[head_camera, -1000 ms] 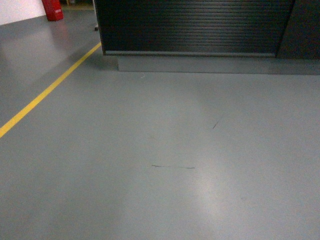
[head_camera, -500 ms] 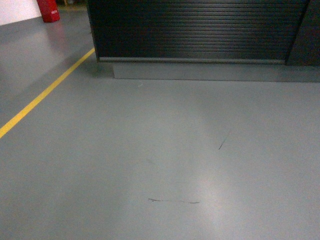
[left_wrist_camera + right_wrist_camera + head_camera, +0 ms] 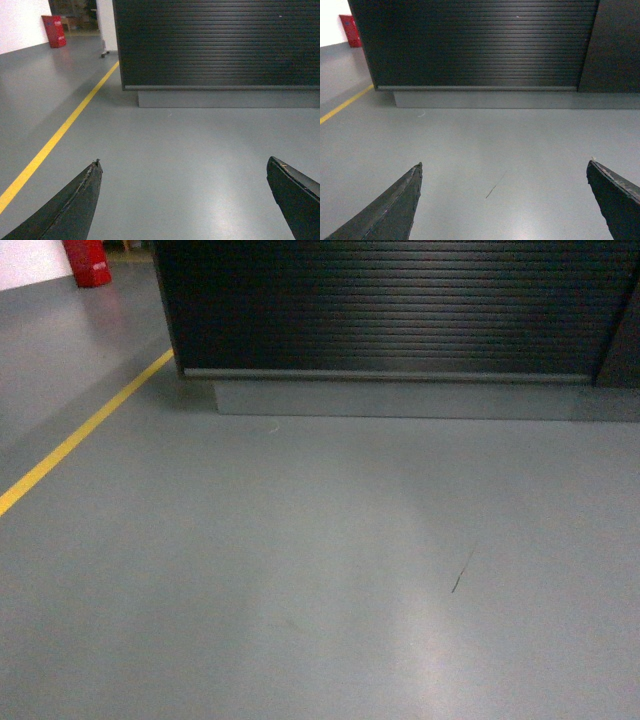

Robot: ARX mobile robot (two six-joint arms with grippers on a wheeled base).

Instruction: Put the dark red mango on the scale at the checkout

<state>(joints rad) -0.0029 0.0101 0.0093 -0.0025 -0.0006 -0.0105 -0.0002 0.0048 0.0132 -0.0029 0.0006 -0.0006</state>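
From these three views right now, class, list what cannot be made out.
- Checkout top, with any scale or mango: cut off by the upper edge in all three views.
- Left gripper and right gripper: only the jaw tips show, spread wide; the lower edge cuts off the rest.

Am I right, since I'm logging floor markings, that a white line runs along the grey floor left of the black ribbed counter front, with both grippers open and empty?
Not quite: the line is yellow, not white, as the head view shows. The rest holds: it runs along the grey floor left of the black ribbed counter front, and the left gripper and right gripper are open and empty.
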